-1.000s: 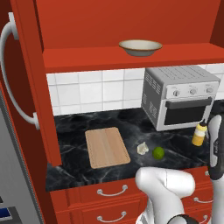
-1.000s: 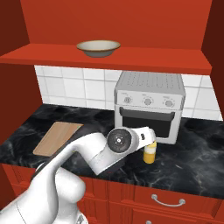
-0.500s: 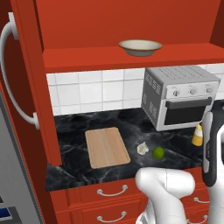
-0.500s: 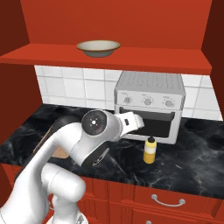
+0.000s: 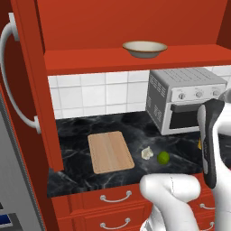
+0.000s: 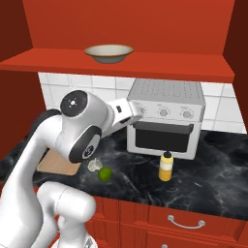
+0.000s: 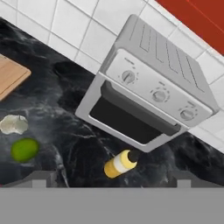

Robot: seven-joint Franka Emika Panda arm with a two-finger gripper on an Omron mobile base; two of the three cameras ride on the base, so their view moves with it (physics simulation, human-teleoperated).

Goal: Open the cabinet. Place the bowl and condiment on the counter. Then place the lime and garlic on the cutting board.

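Observation:
The cabinet [image 5: 28,67] stands open, its door swung out to the left. On its shelf sits the bowl [image 5: 144,48] [image 6: 109,53]. The condiment [image 6: 166,166] [image 7: 119,163] is upright on the counter [image 6: 213,174] in front of a toaster oven. The garlic [image 5: 147,153] [image 6: 94,164] [image 7: 14,124] and the lime [image 5: 163,157] [image 6: 105,173] [image 7: 24,149] lie side by side on the counter, right of the bare cutting board [image 5: 110,152] [image 6: 57,164]. My gripper [image 7: 112,180] hangs open above the counter, looking down at the condiment, holding nothing.
A silver toaster oven [image 5: 187,99] [image 6: 164,118] [image 7: 148,92] stands at the back right against the white tiles. Red drawers [image 5: 117,198] run below the counter's front edge. My arm [image 6: 82,128] crosses in front of the board.
The hand has pulled up and back from the condiment, which stays upright on the counter. The jaws have stayed open.

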